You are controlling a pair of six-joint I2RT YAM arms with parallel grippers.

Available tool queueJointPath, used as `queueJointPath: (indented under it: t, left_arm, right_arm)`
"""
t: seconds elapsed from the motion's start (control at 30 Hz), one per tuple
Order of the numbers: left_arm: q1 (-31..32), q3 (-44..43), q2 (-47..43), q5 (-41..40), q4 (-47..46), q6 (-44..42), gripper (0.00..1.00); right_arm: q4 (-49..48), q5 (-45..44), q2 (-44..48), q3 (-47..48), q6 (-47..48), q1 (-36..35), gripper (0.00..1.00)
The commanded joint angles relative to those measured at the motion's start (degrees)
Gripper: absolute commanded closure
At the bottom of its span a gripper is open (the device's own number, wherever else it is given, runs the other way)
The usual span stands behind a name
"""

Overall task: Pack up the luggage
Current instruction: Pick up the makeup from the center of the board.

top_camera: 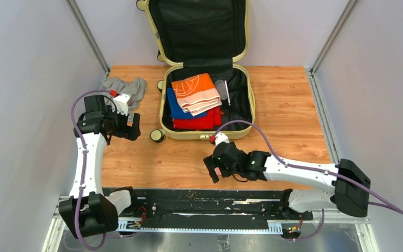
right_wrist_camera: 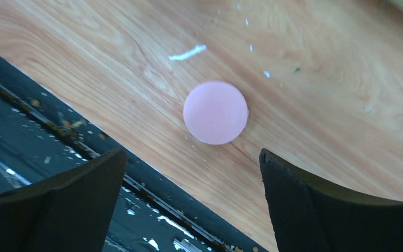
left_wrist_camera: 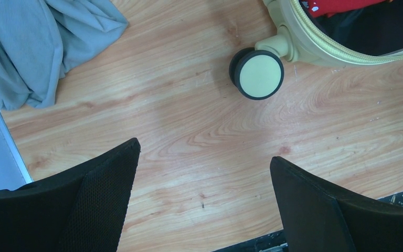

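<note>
Pale-yellow hard-shell suitcase (top_camera: 189, 135) lies open on the wooden surface (top_camera: 288, 115), long axis near-to-far, lid (top_camera: 199, 26) farthest, wheels (top_camera: 157, 136) leftward; jaws of both arms stand apart.

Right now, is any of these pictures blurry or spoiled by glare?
Top external: evenly lit and sharp, the luggage clear. Left wrist: a pale sheen on the table, the wheel crisp. Right wrist: the pink disc slightly soft, the nearby fingers dark.
</note>
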State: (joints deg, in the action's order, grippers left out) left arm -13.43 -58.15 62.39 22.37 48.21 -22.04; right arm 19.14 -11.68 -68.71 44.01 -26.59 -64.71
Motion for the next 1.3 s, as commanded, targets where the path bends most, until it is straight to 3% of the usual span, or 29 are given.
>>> queueJointPath:
  t: [0.0,0.3,0.6,0.73,0.83,0.9,1.0,1.13,1.27]
  left_arm:
    - [-0.4,0.4,-1.5,1.2,0.5,0.8,0.00]
    - [-0.4,0.4,-2.7,0.7,0.5,1.1,0.00]
    - [-0.4,-0.5,-2.0,0.5,0.5,1.5,0.00]
    - [-0.4,-0.3,-1.5,0.6,0.5,1.6,0.00]
    - [-0.4,-0.4,-1.3,0.7,0.5,1.7,0.00]
    - [-0.3,-0.5,-1.1,0.7,0.5,1.7,0.00]
    - [-0.3,-0.5,-0.9,0.7,0.4,1.6,0.00]
    - [-0.4,-0.5,-0.5,0.8,0.4,1.5,0.00]
    - [-0.4,-0.4,-0.2,1.2,0.4,1.5,0.00]
  right_arm:
    - [0.2,-1.2,-4.3,-2.3,-3.0,-1.3,0.00]
    - [-6.7,-0.4,-14.7,-2.3,0.1,-1.3,0.03]
    - [-8.8,-3.3,-19.6,-1.8,0.4,-0.4,0.20]
    - [-8.3,-3.4,-18.6,-1.4,0.7,0.4,0.41]
    - [-6.1,-4.1,-16.5,0.1,1.7,0.7,0.65]
    - [-3.1,-4.1,-13.7,2.7,3.1,1.9,0.76]
    - [0.7,-2.6,-9.2,8.8,6.5,6.1,0.79]
    - [1.6,0.2,-5.7,18.5,10.1,17.5,0.80]
    - [2.3,2.6,-11.0,29.1,12.8,28.1,0.79]
